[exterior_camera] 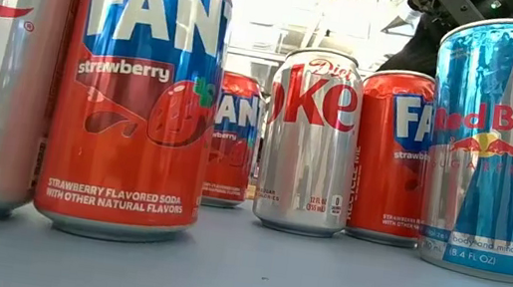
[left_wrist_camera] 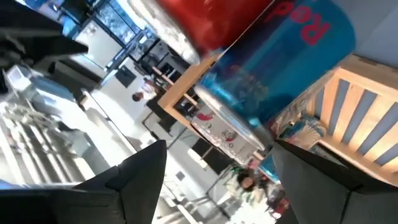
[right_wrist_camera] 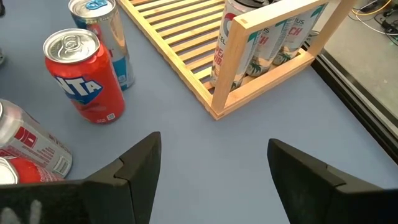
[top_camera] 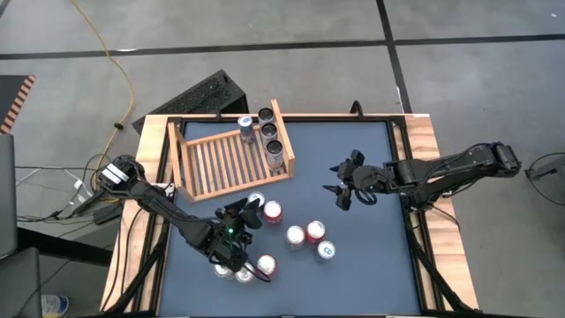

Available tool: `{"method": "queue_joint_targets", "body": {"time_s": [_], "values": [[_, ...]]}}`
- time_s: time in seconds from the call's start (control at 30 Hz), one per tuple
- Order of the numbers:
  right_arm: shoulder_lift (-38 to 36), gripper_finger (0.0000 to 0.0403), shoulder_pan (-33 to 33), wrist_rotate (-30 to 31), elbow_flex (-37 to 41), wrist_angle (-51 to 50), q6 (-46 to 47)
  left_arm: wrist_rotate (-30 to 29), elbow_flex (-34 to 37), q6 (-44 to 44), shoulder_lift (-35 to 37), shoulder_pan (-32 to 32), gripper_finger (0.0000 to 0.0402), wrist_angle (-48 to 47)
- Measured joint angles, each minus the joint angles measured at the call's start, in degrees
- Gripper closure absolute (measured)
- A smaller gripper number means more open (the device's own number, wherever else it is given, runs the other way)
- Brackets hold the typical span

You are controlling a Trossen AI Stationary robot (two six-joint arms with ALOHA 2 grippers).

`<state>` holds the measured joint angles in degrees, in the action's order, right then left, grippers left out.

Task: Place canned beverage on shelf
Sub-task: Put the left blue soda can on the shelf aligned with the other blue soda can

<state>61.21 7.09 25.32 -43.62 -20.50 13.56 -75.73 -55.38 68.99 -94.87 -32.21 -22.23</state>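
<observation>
The light-wood slatted shelf lies flat on the blue table's far left. Several cans stand in a row along its right end board. Loose cans stand near the table's middle: a blue Red Bull can, a red Fanta can and others. My left gripper is open and rolled over, just on the near-left side of the Red Bull can, whose silver rim shows ahead of the fingertips. My right gripper hovers open at mid-right, its fingers over bare table.
More cans stand by the left arm near the front edge, and close to the low camera. A black ridged box sits beyond the far edge. Black rails frame the blue surface. Bare blue surface lies between shelf and right gripper.
</observation>
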Motion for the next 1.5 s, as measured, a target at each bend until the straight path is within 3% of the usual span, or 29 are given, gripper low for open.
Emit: {"method": "queue_joint_targets", "body": {"time_s": [0.2, 0.3, 0.37, 0.5, 0.57, 0.77, 1.13, 1.5], "values": [[-0.01, 0.0127, -0.02, 0.0, 0.0, 0.01, 0.07, 2.0, -5.07, -13.82, 6.41, -0.02, 0.0122, -3.86], [-0.01, 0.0127, -0.01, 0.0, 0.0, 0.02, 0.09, 6.7, -8.15, -19.84, 10.1, -0.02, 0.0122, -7.07], [-0.01, 0.0127, -0.01, -0.01, 0.0, 0.02, 0.09, 14.71, -10.58, -26.65, 12.53, 0.6, 0.0122, -10.96], [-0.01, 0.0127, 0.0, 0.0, 0.0, 0.02, 0.07, 44.68, -17.84, -46.68, 16.56, 7.85, 0.0122, -19.63], [-0.01, 0.0127, 0.0, -0.01, 0.0, 0.01, 0.02, 55.98, -20.32, -51.56, 17.62, 12.4, 0.0122, -21.4], [-0.01, 0.0127, -0.04, -0.02, 0.0, 0.01, -0.07, 71.37, -21.06, -49.82, 19.04, 21.41, 0.0122, -18.78], [0.0, 0.0127, -0.02, -0.48, 0.0, -0.08, -0.37, 84.06, -21.04, -43.71, 12.05, 26.13, 0.0122, -20.39], [-0.02, 0.0127, -0.02, -1.42, 0.0, -0.15, -0.48, 84.09, -21.02, -36.96, 9.3, 29.66, 0.0122, -23.42]]}}
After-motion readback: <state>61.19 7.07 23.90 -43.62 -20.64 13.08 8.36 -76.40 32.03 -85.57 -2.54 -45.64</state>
